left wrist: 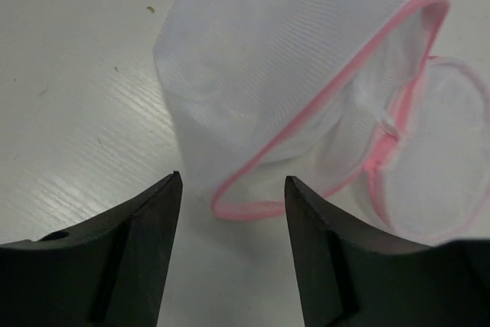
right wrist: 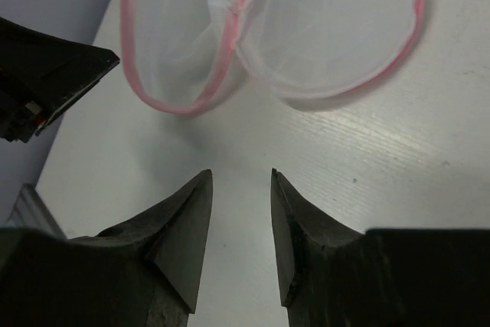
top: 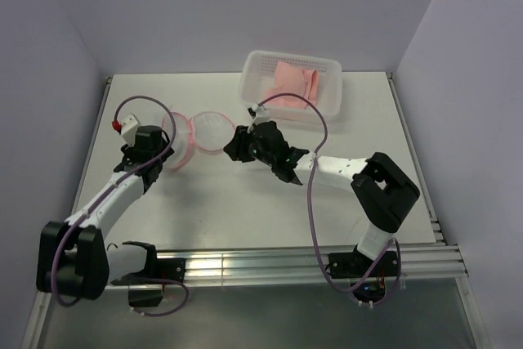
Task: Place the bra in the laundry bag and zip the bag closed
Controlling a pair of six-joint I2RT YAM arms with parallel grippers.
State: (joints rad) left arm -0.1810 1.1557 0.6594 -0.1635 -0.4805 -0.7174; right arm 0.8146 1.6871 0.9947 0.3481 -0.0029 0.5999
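Black fingers of left pincer [left wrist: 233, 181] stand spread w/ nothing btwn them, just short of round white mesh laundry bag w/ pink zipper rim [left wrist: 291, 59]; prob. lined up to catch that rim & hold it open. Same for right pincer [right wrist: 241, 174]: spread, empty, bag just ahead, its two halves splayed on white bench [top: 245, 202]. Soft light-pink bra [top: 290, 83] sits well apart, off behind right pincer, in white perforated plastic basket [top: 337, 79]; neither wrist view shows it. Zip pull hard to make out; one bag half cut off in left wrist view.
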